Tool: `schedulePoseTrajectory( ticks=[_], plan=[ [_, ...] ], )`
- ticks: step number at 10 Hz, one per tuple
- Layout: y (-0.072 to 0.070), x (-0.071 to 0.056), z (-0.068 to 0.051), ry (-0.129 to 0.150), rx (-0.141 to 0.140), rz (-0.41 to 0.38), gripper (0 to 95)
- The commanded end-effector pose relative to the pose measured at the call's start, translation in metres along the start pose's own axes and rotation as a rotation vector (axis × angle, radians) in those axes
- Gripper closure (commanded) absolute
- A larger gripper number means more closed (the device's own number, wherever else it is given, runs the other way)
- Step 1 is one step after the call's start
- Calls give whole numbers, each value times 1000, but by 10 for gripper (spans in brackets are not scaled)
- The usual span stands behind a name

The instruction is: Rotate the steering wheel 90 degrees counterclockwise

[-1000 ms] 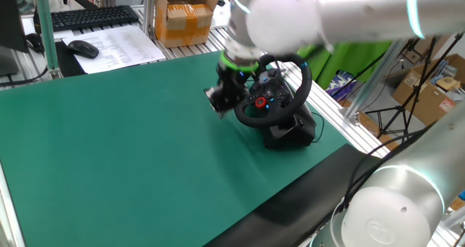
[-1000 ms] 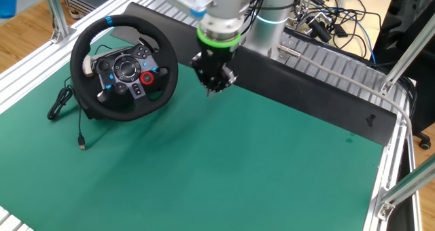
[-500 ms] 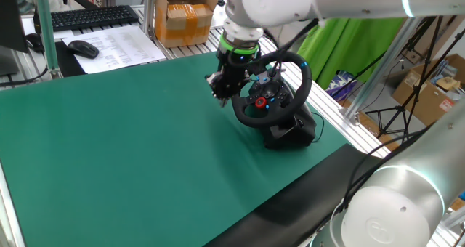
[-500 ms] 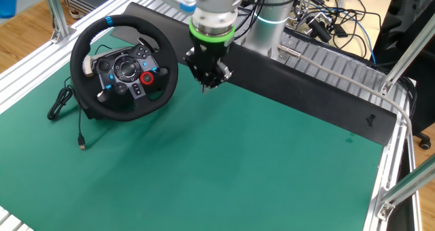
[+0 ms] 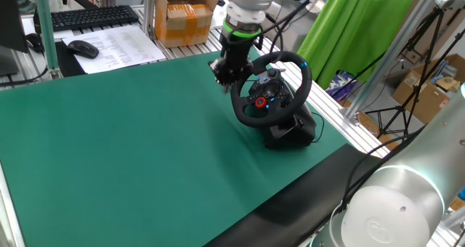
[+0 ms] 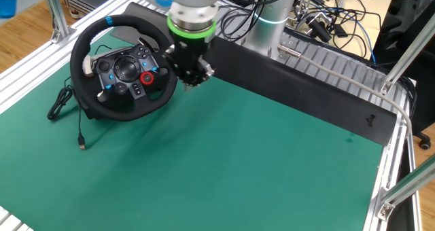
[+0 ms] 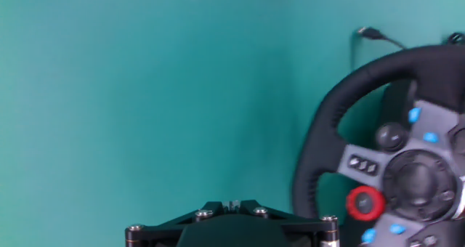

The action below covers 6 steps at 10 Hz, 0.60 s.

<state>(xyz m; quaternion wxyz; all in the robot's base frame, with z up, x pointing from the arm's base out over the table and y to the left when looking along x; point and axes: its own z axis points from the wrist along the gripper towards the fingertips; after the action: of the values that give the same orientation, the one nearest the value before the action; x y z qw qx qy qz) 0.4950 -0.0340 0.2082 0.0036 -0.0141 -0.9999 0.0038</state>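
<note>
Black hand (image 6: 191,76) hides steering wheel (image 6: 124,69) rim edge.

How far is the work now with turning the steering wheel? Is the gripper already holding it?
Nothing of the turn looks done: the steering wheel has its blue stripe at the top of the rim. In hand is the approach: the gripper hangs close beside the rim's right side, and no grasp shows. It is closed. Left: grasp the rim and turn it 90 degrees counterclockwise.
</note>
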Motion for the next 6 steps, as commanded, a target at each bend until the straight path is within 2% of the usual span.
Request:
schedulePoseTrajectory(
  ticks=[1, 3, 5, 6],
  plan=[
    [-20, -1, 9, -1, -24, -23, 950],
    [-21, -1, 10, 8, -24, -1, 950],
    [-21, -1, 10, 16, -61, 50, 950],
    [-21, -1, 10, 17, -90, 84, 950]
  ],
)
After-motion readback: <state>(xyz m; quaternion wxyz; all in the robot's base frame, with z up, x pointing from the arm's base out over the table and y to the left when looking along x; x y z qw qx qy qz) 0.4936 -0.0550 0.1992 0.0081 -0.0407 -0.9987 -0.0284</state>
